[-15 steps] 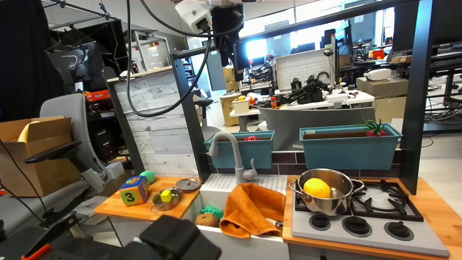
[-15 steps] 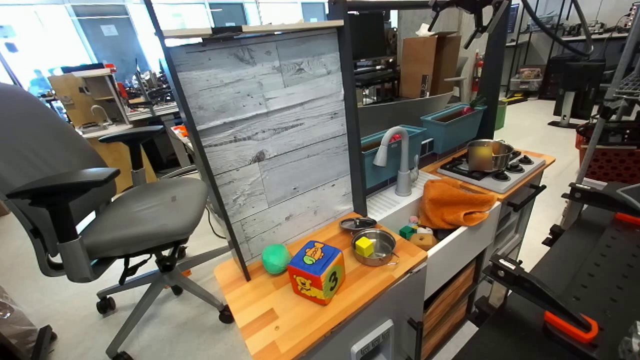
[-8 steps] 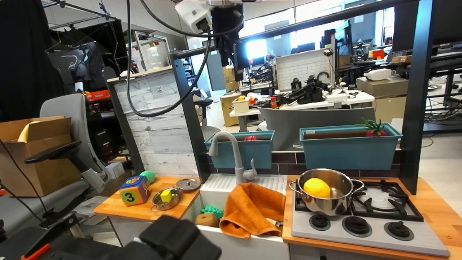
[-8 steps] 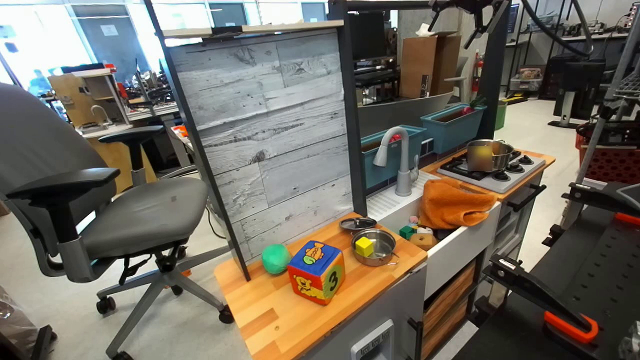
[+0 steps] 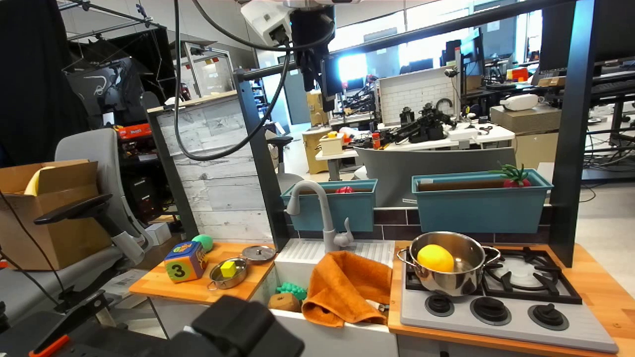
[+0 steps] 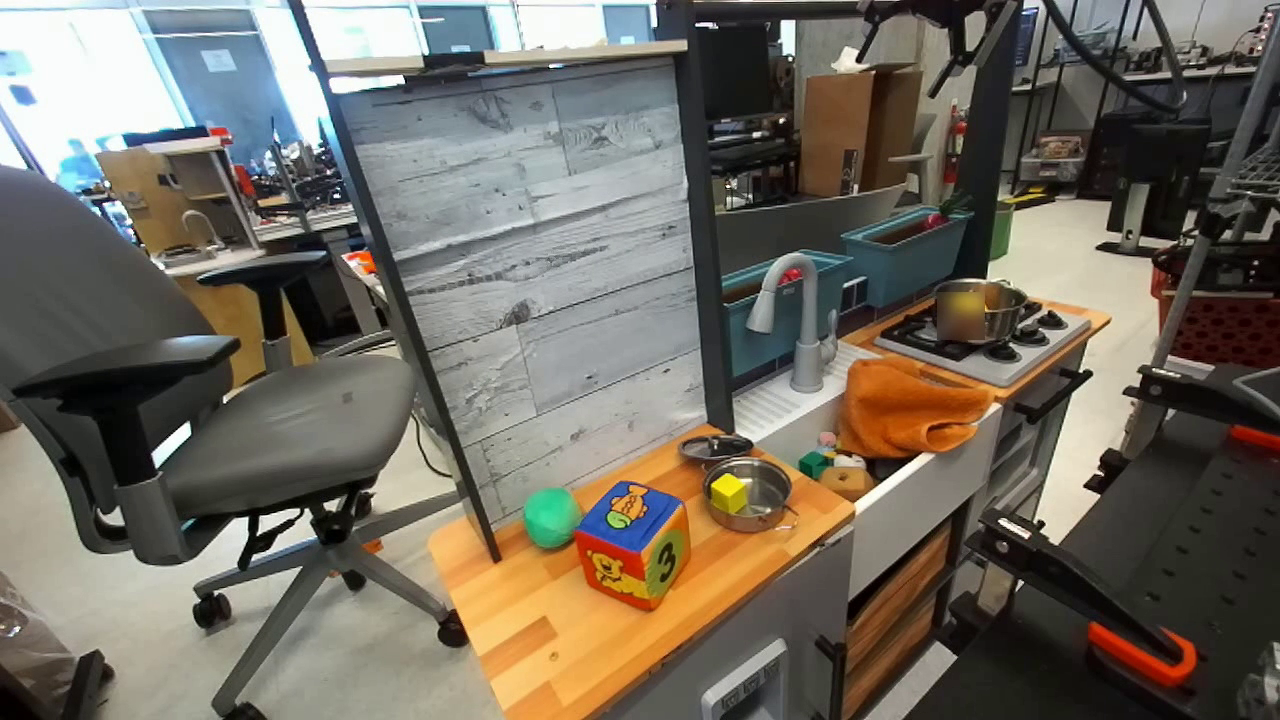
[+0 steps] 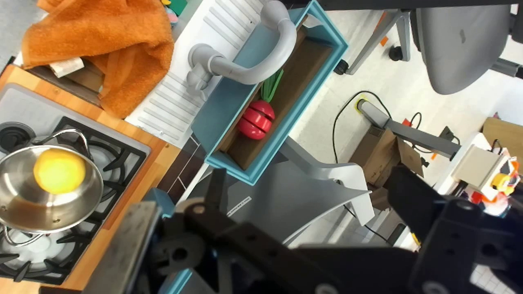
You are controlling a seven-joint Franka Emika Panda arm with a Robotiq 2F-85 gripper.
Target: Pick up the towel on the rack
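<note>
numeral "3" (image 6: 667, 562), dark on green, read on a side of the toy cube (image 6: 632, 545) in both exterior views. wrist view: print on the white strip (image 7: 239, 206) on grey surface (image 7: 294, 197) too small to read.

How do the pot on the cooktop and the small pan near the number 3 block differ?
The pot is wider and deeper; the pan is small and shallow. The pot stands on the cooktop, the pan on the wooden counter. The pot holds a rounded yellow toy, the pan a yellow cube. Both are shiny metal and uncovered.
</note>
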